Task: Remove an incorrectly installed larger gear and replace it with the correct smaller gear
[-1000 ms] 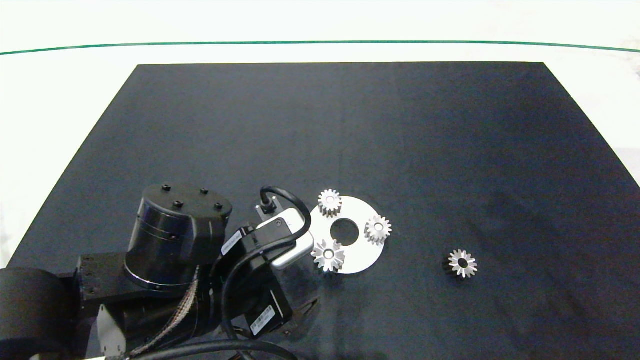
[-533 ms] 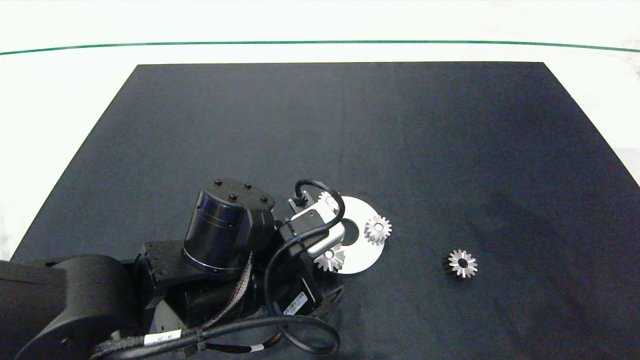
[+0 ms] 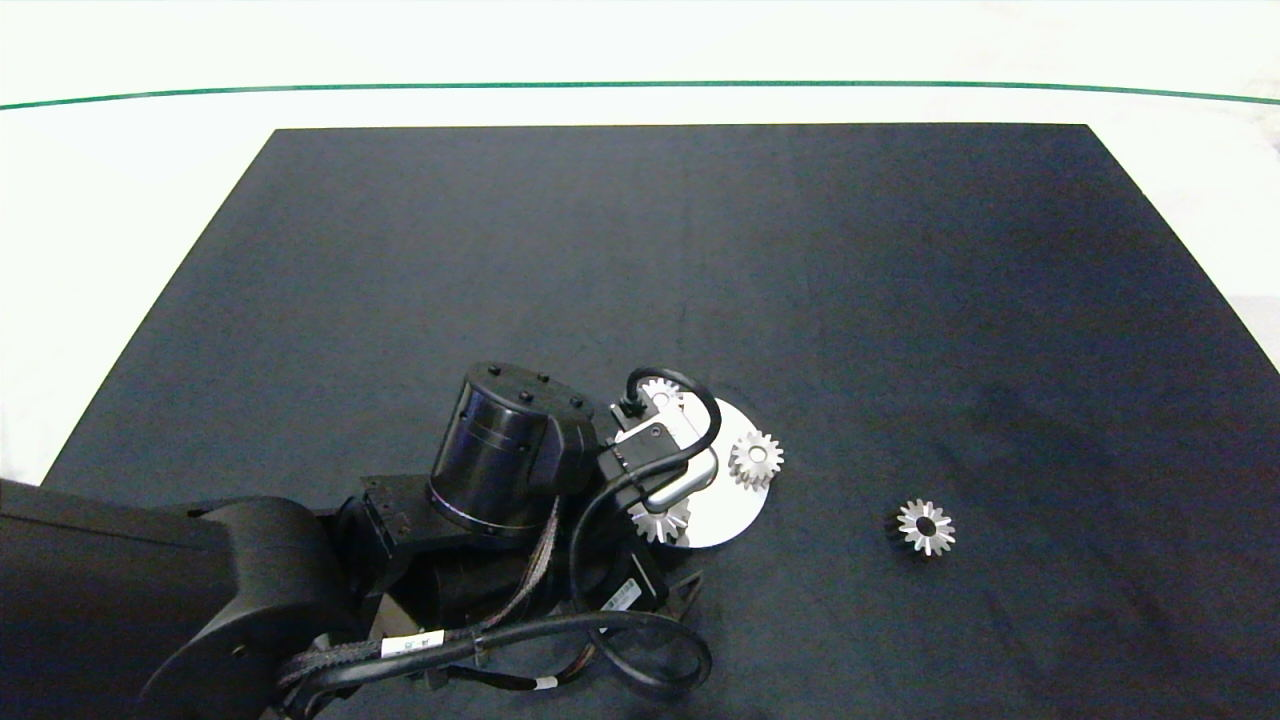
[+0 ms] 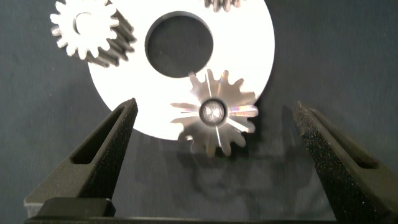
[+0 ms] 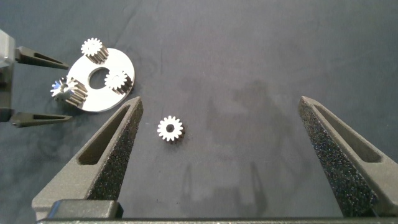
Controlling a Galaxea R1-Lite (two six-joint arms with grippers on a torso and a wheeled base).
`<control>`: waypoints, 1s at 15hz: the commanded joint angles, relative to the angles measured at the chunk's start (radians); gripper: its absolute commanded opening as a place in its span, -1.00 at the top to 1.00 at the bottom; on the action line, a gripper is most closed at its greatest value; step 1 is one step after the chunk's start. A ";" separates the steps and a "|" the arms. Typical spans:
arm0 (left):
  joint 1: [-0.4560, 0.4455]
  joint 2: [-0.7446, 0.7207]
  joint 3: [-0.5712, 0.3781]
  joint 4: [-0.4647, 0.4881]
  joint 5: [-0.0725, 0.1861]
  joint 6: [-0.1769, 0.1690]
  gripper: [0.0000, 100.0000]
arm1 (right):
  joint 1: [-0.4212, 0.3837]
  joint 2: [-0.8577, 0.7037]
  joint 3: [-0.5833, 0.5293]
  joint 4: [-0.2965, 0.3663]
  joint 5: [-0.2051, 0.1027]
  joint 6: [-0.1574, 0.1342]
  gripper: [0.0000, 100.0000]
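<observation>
The larger gear (image 3: 660, 521), star-faced with long pointed teeth, sits on the near-left rim of a round silvery plate (image 3: 731, 512), partly hidden under the left wrist. In the left wrist view my left gripper (image 4: 216, 109) is open, with the larger gear (image 4: 214, 113) between its dark fingers (image 4: 106, 149) and not touched by them. The smaller gear (image 3: 925, 527) lies alone on the black mat to the right of the plate. In the right wrist view my right gripper (image 5: 221, 104) hangs open high above the mat, with the smaller gear (image 5: 170, 129) far below it.
Two flat-topped short-toothed gears (image 3: 757, 459) (image 3: 659, 392) also stand on the plate around its centre hole (image 4: 179, 43). The black mat (image 3: 700, 260) lies on a white table. The right wrist view shows the plate (image 5: 93, 101) with the left fingers (image 5: 38, 59) beside it.
The left arm has moved right and forward over the plate, and now covers its left half and part of the larger gear. The gears have not moved.
</observation>
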State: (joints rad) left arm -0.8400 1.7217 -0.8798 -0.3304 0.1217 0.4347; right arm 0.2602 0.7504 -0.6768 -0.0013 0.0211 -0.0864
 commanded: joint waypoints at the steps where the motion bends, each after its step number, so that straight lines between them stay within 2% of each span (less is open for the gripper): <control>1: 0.001 0.032 -0.024 -0.001 0.001 0.006 -1.00 | 0.001 0.000 0.000 0.000 0.000 -0.001 -1.00; 5: -0.001 0.042 -0.025 0.001 0.003 0.006 -0.99 | 0.002 -0.002 0.000 0.000 0.000 -0.001 -1.00; 15: -0.001 0.044 -0.027 0.004 0.003 0.006 -0.57 | 0.011 -0.003 -0.001 0.000 -0.001 -0.001 -1.00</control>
State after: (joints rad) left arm -0.8400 1.7670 -0.9068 -0.3240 0.1230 0.4381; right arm 0.2713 0.7489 -0.6779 -0.0013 0.0200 -0.0864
